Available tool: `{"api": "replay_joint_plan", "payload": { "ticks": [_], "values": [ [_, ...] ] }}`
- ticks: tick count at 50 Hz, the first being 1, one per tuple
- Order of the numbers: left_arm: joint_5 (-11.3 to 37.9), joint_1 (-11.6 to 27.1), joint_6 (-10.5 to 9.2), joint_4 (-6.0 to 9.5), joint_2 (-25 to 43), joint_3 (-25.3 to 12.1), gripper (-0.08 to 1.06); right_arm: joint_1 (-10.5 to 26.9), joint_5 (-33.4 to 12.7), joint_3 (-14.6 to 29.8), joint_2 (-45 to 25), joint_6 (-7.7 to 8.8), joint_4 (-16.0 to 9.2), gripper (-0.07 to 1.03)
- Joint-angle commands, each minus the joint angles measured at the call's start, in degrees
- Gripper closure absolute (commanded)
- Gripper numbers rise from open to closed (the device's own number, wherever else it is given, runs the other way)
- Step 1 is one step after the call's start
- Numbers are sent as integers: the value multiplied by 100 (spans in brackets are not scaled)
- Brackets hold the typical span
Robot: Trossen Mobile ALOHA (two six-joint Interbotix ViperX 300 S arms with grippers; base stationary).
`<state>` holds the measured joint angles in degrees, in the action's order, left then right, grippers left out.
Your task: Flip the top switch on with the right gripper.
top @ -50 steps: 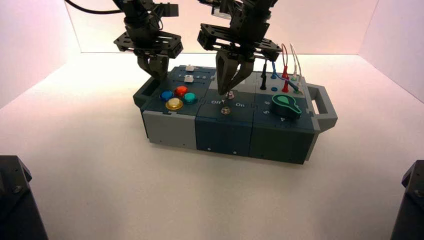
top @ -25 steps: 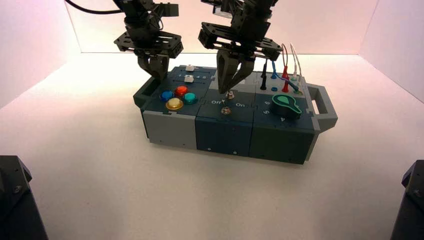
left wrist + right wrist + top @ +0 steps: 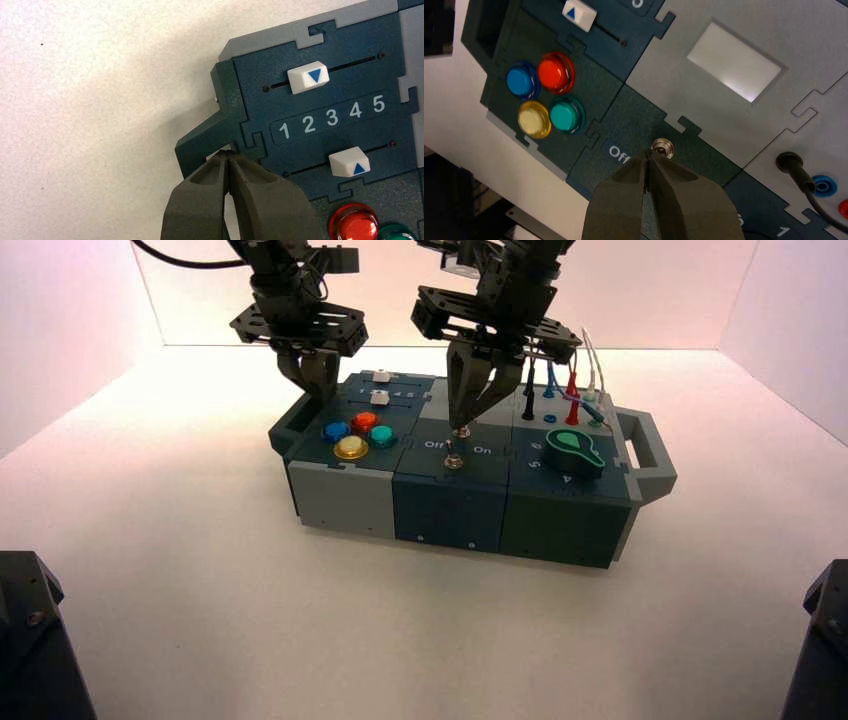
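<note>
1. High view: the right gripper (image 3: 462, 426) hangs point-down over the middle dark panel of the box (image 3: 560, 525), its tapered fingers drawn to a tip right at the top switch (image 3: 462, 429), a small metal toggle between the "Off" and "On" lettering. A second toggle (image 3: 453, 460) sits just nearer. The left gripper (image 3: 318, 390) hovers over the box's left handle (image 3: 283, 430).
2. Left wrist view: the left gripper (image 3: 228, 156) has its matte, rubbery fingers pressed together, holding nothing, beside two white sliders (image 3: 307, 78) with blue arrows.
3. Right wrist view: the right gripper (image 3: 649, 156) is closed to a point, touching the switch's shiny collar (image 3: 664, 146); four glossy round buttons (image 3: 555, 72) lie nearby.
</note>
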<state>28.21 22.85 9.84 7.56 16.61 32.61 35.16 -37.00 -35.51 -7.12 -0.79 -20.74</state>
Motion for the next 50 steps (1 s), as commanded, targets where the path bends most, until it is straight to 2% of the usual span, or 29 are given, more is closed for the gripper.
{"api": "replay_joint_plan", "payload": {
  "ticks": [1,10,14,20,21,25,36,50],
  "values": [
    [18,-281,220,-132,703,132,101,-334,9,-44,44,-18,158,99],
    [9,-281,220,-132,677,149,101,-149,26,88,185,0,132,99],
    [-79,-281,220,-132,510,220,101,88,-9,158,448,0,97,99],
    [-44,-281,220,-132,193,325,101,343,-413,185,835,-9,9,99],
    [-35,-281,220,-114,0,404,101,396,-624,123,1028,0,9,99],
    [-9,-281,202,-105,-290,536,101,413,-853,-114,1345,0,26,99],
    [105,-272,167,-70,-958,896,101,413,-1011,-703,1969,18,141,99],
    [316,-281,158,-88,-1415,1055,101,431,-1090,-914,2092,35,123,99]
  ]
}}
